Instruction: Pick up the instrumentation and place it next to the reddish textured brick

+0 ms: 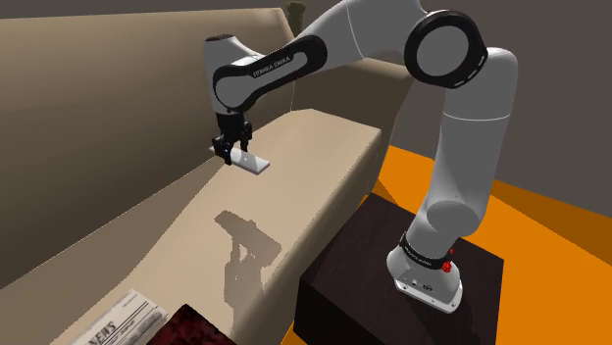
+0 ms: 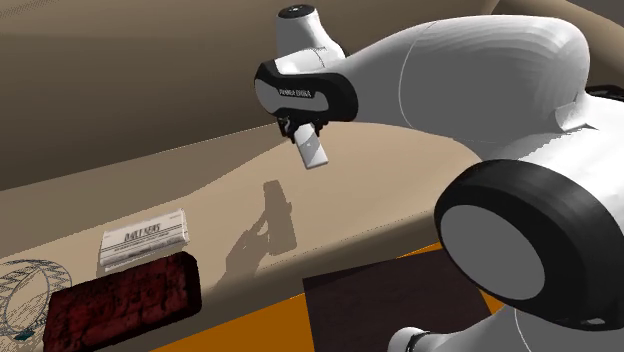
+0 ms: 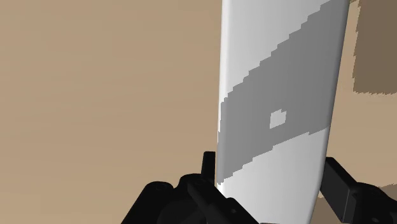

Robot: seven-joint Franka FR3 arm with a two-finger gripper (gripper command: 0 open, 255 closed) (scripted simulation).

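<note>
In the second exterior view, from the left edge: a wire wheel [image 2: 25, 290], then the dark red brick [image 2: 125, 298], w/ a folded newspaper [image 2: 145, 240] just past it at about 1 o'clock. Further right, the gripper [image 2: 303, 128] is clamped on the white slab [image 2: 312, 150], i.e. the instrument. It hangs clear above the sofa seat [image 2: 370, 200], and its shadow [image 2: 278, 215] lies on the cushion below. In the wrist view the fingers [image 3: 340, 188] press both long edges.

The step in hand is the carry. The brick sits approx 8 o'clock from the gripper, so travel that way at height. Then lower onto bare cushion at the brick's 3 o'clock side. The gap toward the paper looks tight, though that's hard to judge here. Land it flat, just beside the brick, not on it.
</note>
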